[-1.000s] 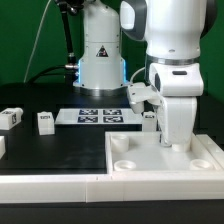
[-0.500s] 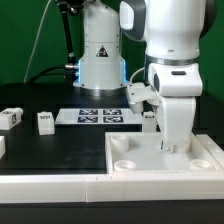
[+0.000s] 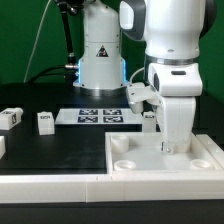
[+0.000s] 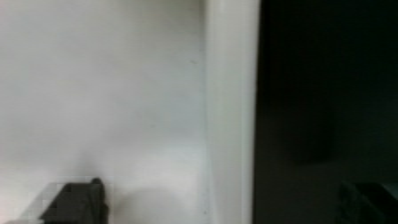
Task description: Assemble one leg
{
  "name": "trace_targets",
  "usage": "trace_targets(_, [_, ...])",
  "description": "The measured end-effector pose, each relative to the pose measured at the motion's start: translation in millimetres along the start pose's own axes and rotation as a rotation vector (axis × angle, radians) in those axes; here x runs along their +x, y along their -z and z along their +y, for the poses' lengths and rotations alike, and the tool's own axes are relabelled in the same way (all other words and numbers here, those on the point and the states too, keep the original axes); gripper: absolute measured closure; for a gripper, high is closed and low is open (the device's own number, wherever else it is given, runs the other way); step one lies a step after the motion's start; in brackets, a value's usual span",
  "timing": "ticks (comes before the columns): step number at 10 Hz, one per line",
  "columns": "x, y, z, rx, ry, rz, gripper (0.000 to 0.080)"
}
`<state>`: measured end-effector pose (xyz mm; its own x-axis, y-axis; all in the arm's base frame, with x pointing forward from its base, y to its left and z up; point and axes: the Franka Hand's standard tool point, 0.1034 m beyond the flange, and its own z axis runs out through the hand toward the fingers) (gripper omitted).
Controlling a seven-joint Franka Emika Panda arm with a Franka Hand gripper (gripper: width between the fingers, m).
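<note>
Glossy white arm, black joint band

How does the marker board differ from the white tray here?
The marker board is thin and flat, printed with black tags; the white tray is thick, with round sockets. The white tray also looks larger and lies nearer the camera than the marker board. Both are white and lie flat.

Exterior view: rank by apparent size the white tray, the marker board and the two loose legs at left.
1. White tray, also nearest the camera.
2. Marker board.
3. Far-left leg and second leg: alike, no ranking.
</note>
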<state>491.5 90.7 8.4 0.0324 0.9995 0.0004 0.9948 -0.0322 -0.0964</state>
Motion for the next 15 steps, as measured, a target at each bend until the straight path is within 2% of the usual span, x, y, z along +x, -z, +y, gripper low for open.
trace_targets(2, [4.5, 15.5, -3.6, 0.000, -0.037, -0.010, 0.0150])
trace_targets(3, [9.6, 28.9, -8.2, -0.004, -0.064, -0.018, 0.0150])
trace_targets(4, [14.3, 42.8, -13.1, -0.015, -0.084, -0.023, 0.0150])
trace_targets(6, [22.1, 60.7, -16.5, -0.033, -0.114, -0.028, 0.0150])
trace_targets(9, [19.5, 54.5, -17.8, -0.023, -0.181, -0.027, 0.0150])
trace_targets(10, [20.3, 54.4, -18.1, -0.023, -0.303, -0.023, 0.0150])
trace_targets(11, [22.4, 54.2, -19.1, -0.036, -0.430, -0.012, 0.0150])
trace_targets(12, [25.9, 52.5, -27.2, -0.055, -0.554, 0.005, 0.0150])
trace_targets(13, [31.2, 51.8, -36.2, -0.052, -0.722, 0.007, 0.0150])
trace_targets(15, [45.3, 53.8, -41.5, -0.057, -0.898, 0.014, 0.0150])
